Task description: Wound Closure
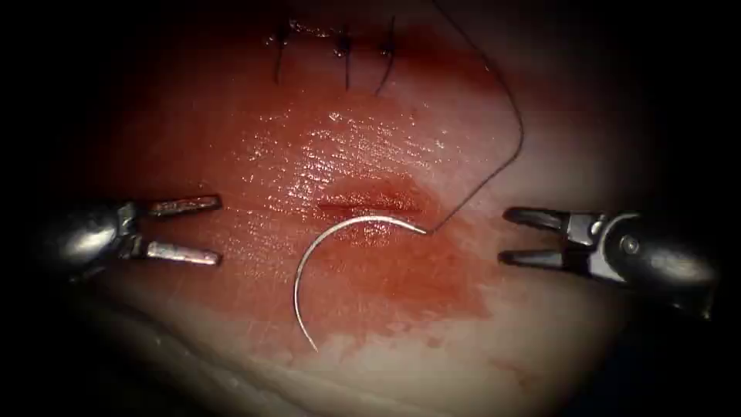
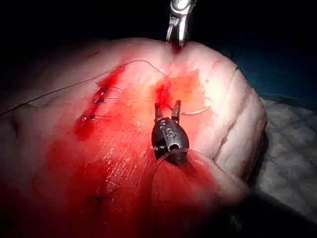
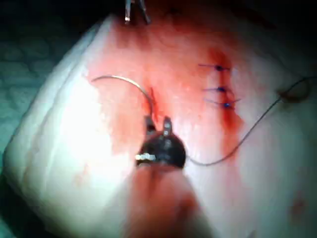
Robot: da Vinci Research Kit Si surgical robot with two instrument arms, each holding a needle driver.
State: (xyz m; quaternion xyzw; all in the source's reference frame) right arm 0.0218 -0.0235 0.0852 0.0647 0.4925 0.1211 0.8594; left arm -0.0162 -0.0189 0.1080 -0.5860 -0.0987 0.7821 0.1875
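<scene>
The tissue (image 1: 540,340) is spread across the scene, wet with red fluid (image 1: 432,286) that is pooled around the cut (image 1: 369,205) and to its near right. No container is present; the only thing holding anything is the tissue, on whose surface the needle and thread are carried. At the far side, three finished stitches (image 1: 343,48) are seen with their dark ends left lying toward the near side. The left tool (image 1: 218,230) is held to the left of the cut with its jaws parted and nothing between them; the right tool (image 1: 503,235) is held to the right, likewise parted and empty. Both seem to be kept level with the cut and well apart from it, probably so that the needle is left in plain view between them. The needle (image 1: 309,262) is laid flat on the tissue just near of the cut, held by neither tool and apparently not in the tissue, its blunt end by the cut's right end and its tip at the near side. The thread (image 1: 519,123) is run from that blunt end away to the far right.
</scene>
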